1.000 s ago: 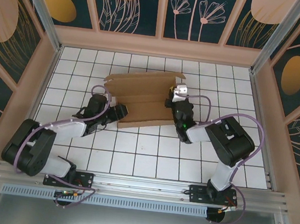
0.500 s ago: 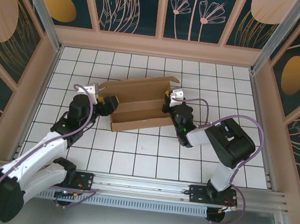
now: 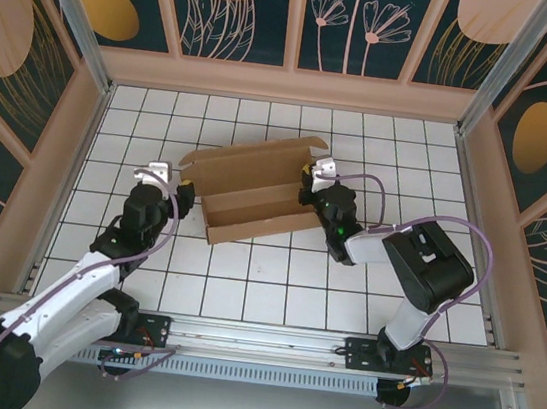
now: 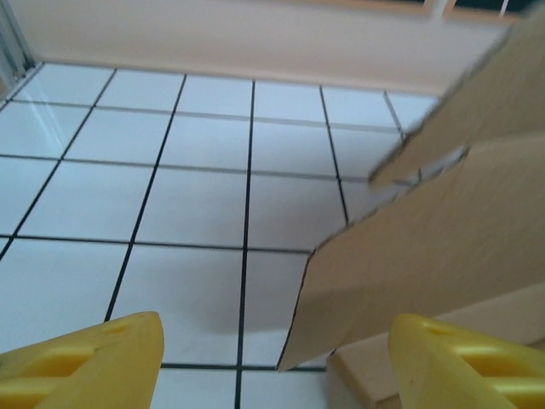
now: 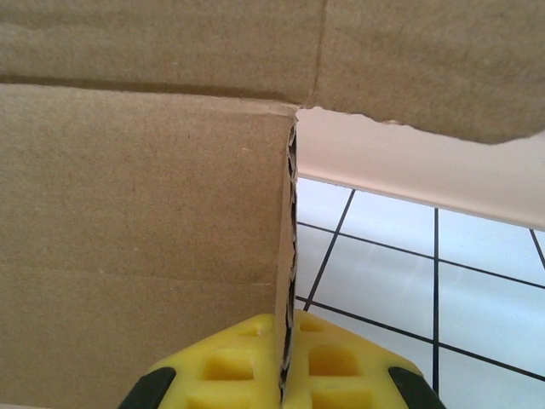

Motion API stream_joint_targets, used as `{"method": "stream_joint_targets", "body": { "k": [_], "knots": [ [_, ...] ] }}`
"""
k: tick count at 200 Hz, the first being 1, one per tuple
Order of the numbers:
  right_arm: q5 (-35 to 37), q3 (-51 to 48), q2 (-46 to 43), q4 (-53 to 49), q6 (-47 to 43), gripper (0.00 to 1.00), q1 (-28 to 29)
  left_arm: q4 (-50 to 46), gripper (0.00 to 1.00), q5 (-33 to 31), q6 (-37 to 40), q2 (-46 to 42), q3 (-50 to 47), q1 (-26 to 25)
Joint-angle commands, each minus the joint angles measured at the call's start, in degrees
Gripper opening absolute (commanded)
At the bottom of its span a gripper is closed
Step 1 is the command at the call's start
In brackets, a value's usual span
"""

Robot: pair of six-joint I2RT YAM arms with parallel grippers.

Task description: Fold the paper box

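Left gripper point(image 3: 180, 194) now sits farther left than earlier, spread, just beside the left end of the paper box point(image 3: 255, 190), which lies mid-table, long axis left-to-right. Right gripper point(image 3: 308, 181) pinches its right wall.

The white, black-gridded tabletop point(image 3: 273, 285) carries the brown paper box point(image 3: 247, 176), which lies near its middle.
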Motion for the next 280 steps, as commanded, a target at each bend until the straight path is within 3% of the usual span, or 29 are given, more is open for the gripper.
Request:
{"method": "stream_joint_targets", "body": {
  "k": [1, 35, 59, 106, 136, 187, 204, 251, 280],
  "knots": [
    [-1.8, 0.4, -1.6, -1.4, -0.2, 0.0, -0.5, 7.1, 0.71, 6.9, 5.1, 4.0, -0.3, 1.9],
    [-2.4, 0.8, -1.5, -1.4, 0.1, 0.0, -0.9, 13.4, 0.71, 10.8, 10.6, 9.5, 1.2, 2.6],
    [-3.2, 0.9, -1.7, -1.7, 0.5, 0.0, -1.3, 16.6, 0.65, 14.3, 11.8, 10.9, 0.5, 3.7],
    [-4.1, 0.6, -2.1, -1.8, 0.9, 0.0, -1.4, 19.1, 0.29, 15.6, 11.5, 11.1, 0.0, 4.2],
    [-4.6, 0.9, -3.0, -2.4, 1.1, 0.0, -1.2, 19.2, 0.14, 19.1, 10.7, 12.2, 1.1, 4.1],
    [-3.4, 0.5, -2.9, -3.0, 0.7, 0.0, -0.9, 21.5, 0.1, 18.4, 9.6, 11.0, 0.0, 4.1],
    [-3.3, 1.4, -2.6, -4.0, 1.7, 0.0, -0.4, 22.0, 0.05, 18.1, 5.7, 12.5, 0.6, 4.2],
    [-1.4, 3.8, -2.9, -7.3, 3.2, 0.0, 2.5, 26.6, 0.06, 19.0, -4.9, 18.1, 4.1, 4.1],
    [1.0, 5.2, -2.7, -8.5, 3.4, 0.0, 4.8, 28.7, 0.06, 19.0, -7.5, 20.4, 6.5, 3.2]
  ]
}}
